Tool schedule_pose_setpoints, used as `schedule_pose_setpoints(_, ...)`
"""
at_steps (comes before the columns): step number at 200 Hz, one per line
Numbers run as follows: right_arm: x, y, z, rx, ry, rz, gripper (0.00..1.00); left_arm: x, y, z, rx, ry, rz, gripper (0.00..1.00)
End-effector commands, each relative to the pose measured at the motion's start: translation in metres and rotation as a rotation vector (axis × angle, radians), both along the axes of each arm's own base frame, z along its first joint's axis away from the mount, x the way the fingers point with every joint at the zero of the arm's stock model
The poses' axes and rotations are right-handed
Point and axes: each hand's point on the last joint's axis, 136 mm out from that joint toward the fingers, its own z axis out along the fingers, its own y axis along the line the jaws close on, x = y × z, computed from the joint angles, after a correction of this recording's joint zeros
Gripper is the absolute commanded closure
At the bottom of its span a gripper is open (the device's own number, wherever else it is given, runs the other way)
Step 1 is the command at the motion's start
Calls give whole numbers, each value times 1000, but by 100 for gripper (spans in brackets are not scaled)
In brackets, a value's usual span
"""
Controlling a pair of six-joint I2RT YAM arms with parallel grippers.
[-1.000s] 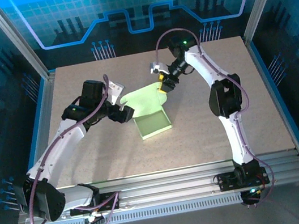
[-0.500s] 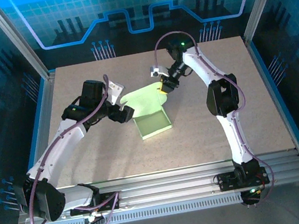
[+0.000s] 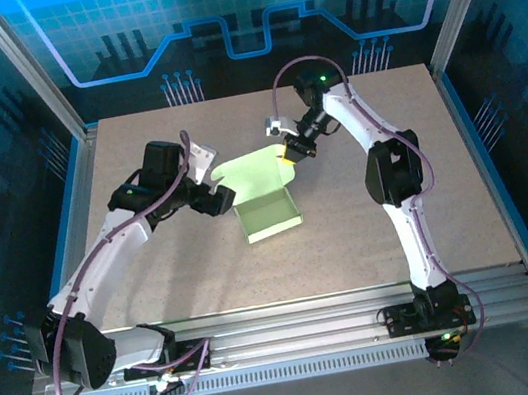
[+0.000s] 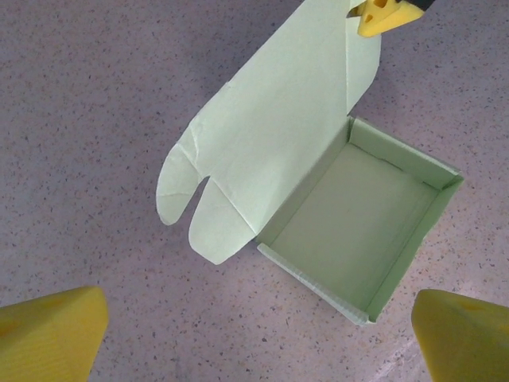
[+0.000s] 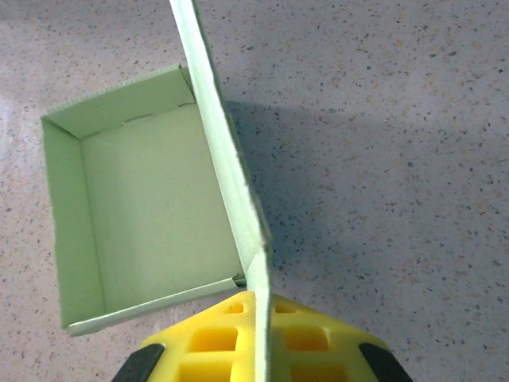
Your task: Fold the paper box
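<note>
Over the last second my right gripper (image 3: 288,156) has gone from part-open to closed. In its wrist view the yellow pads (image 5: 211,342) are now clamped on the thin edge of the lid flap (image 5: 231,183), with the card running edge-on between them. The arm itself has barely shifted.

The paper box (image 3: 269,215) sits near the middle of the table (image 3: 380,241). Its tray (image 4: 350,231) is already formed, four low walls standing and open on top. The lid flap (image 3: 250,174) spreads away from the tray's far wall toward 11 o'clock. The grip is on the flap's corner at about 1 o'clock from the tray, and the left wrist view shows the right gripper's yellow tip (image 4: 382,12) there. The two rounded tabs (image 4: 187,211) on the flap's opposite side hang free.

My left gripper (image 3: 219,200) waits at 10 o'clock from the tray, close by but not touching. Its fingers (image 4: 48,330) are spread wide with nothing between them.

I read this as the lid now being secured, so the closing fold toward 6 o'clock can begin. Nothing pins the tray, so I'd expect it to slide or tip if I pull hard, and thin card held at one corner could twist or crease rather than hinge cleanly
</note>
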Motion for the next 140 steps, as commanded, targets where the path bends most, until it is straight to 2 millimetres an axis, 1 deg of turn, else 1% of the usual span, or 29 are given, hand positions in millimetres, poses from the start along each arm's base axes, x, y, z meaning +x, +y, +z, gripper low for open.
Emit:
schedule_pose_setpoints(1, -3, 0, 17, -44, -85, -8, 100, 8, 3, -8, -42, 78, 45, 1)
schedule_pose_setpoints(17, -7, 0, 18, -56, -102, -12, 100, 16, 6, -12, -35, 124, 56, 3)
schedule_pose_setpoints(33, -11, 0, 18, -57, -114, -13, 100, 18, 5, -21, -12, 190, 25, 5)
schedule_pose_setpoints(44, -14, 1, 18, -58, -119, -12, 100, 21, 4, -29, 15, 232, 2, 9)
schedule_pose_setpoints(51, -16, 0, 19, -56, -117, -12, 100, 24, 5, -32, 28, 257, -6, 13)
schedule_pose_setpoints(59, -17, 0, 21, -55, -117, -13, 100, 24, 3, -39, 40, 303, -27, 17)
schedule_pose_setpoints(84, -19, 1, 24, -50, -117, -15, 100, 21, -9, -50, 20, 434, -88, 20)
schedule_pose_setpoints(95, -18, 1, 26, -49, -121, -18, 100, 19, -12, -55, 15, 452, -105, 25)
schedule_pose_setpoints(110, -18, 1, 27, -48, -125, -19, 100, 17, -12, -62, 25, 463, -111, 26)
schedule_pose_setpoints(118, -18, 1, 28, -45, -124, -19, 100, 16, -11, -65, 27, 466, -111, 30)
schedule_pose_setpoints(140, -17, 1, 28, -43, -120, -25, 100, 15, -13, -65, 15, 459, -118, 43)
